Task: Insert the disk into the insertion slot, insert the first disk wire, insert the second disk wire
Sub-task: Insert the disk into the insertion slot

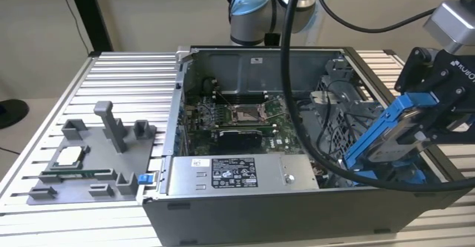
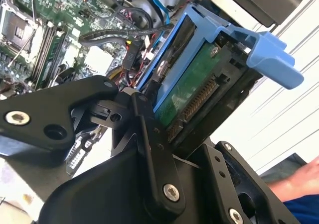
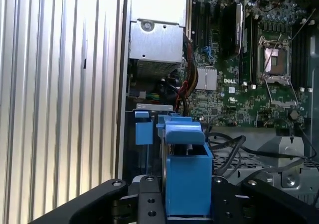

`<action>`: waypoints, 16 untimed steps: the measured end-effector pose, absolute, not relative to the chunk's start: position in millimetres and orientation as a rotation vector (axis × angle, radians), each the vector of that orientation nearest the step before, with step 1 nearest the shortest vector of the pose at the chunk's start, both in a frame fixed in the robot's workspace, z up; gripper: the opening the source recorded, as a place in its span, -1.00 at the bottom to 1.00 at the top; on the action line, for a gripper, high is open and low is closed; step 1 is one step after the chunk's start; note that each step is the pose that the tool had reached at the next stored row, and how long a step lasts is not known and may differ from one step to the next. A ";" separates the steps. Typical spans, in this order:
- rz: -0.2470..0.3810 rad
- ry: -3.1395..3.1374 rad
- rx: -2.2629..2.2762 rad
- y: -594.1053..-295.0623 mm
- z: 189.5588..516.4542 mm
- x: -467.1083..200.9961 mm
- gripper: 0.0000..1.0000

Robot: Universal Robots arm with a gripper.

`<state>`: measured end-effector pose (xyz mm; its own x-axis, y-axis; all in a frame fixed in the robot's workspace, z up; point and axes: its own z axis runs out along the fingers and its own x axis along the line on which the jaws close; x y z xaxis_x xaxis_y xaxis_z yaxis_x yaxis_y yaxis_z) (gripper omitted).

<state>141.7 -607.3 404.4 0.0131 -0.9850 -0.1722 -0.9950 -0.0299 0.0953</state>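
My gripper (image 1: 417, 138) is shut on the disk (image 1: 387, 134), a silver drive in a bright blue caddy. It holds the disk tilted above the open computer case's corner at the exterior view's right. In the second wrist view the black fingers (image 2: 149, 134) clamp the disk (image 2: 197, 84) at its sides, with the green board and connector facing the camera. The first wrist view looks down past the disk (image 3: 187, 176) to the insertion slot (image 3: 143, 130), a grey bay with blue tabs just below and apart from it. The insertion slot (image 1: 406, 176) lies under the disk.
The silver power supply box (image 1: 237, 174) with its sticker sits beside the bay, next to the motherboard (image 1: 237, 122). Loose black cables (image 3: 227, 149) lie near the slot. The arm's thick cable (image 1: 288, 91) hangs across the case. A grey fixture plate (image 1: 82, 166) lies on the slatted table (image 1: 119, 74). A person's arm (image 2: 294, 186) is nearby.
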 end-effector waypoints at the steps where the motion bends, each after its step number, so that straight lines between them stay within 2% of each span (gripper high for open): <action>1: 0.294 2.151 -2.198 -607.3 404.0 141.7 -1.00; 16: 0.303 2.154 -2.200 -607.3 401.0 138.6 -1.00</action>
<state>138.6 -607.3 401.0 0.0120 -0.9850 -0.1723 -0.9943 -0.0300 0.1023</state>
